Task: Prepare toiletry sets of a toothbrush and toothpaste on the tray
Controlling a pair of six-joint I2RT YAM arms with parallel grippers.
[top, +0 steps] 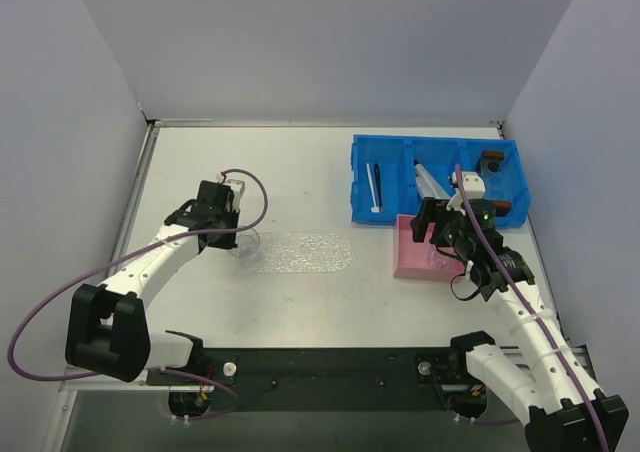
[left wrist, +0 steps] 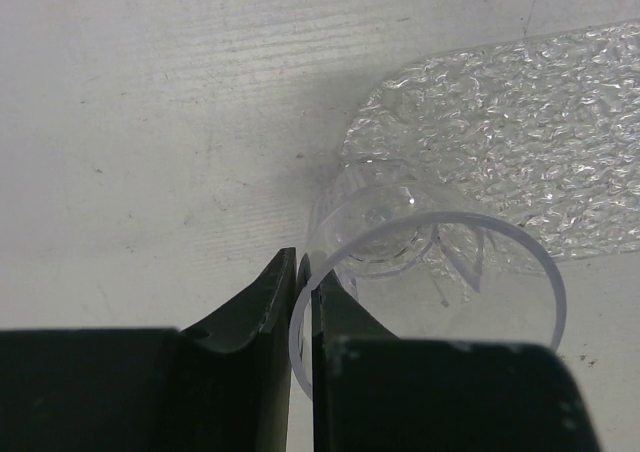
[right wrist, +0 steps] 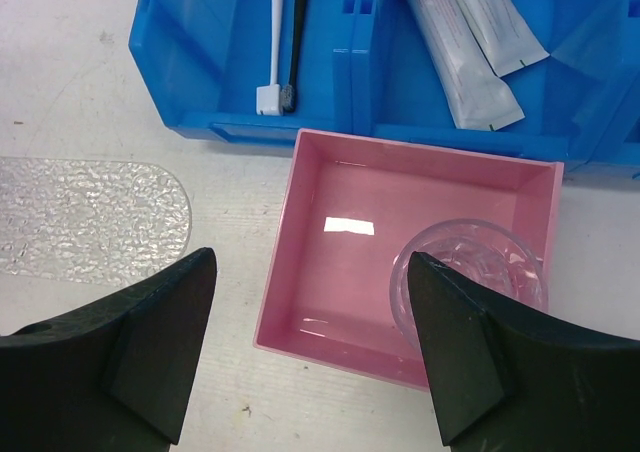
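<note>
Pinching a clear round plastic cup (left wrist: 400, 232) by its rim in the left gripper (left wrist: 303, 272) at the textured clear oval tray (left wrist: 520, 122) end, likely for seating, with the right gripper (right wrist: 310, 267) gaping empty over the pink rectangular box (right wrist: 420, 152).

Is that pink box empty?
No, a clear cup sits inside the pink box.

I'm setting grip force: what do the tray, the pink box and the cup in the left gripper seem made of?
The tray: probably clear plastic, pebbled and glinting; the table shows through. The pink box: likely opaque glossy plastic, with a sharp highlight on its floor. The cup: thin clear plastic, perhaps glass; see-through wall, rim pinched by the left gripper.
</note>
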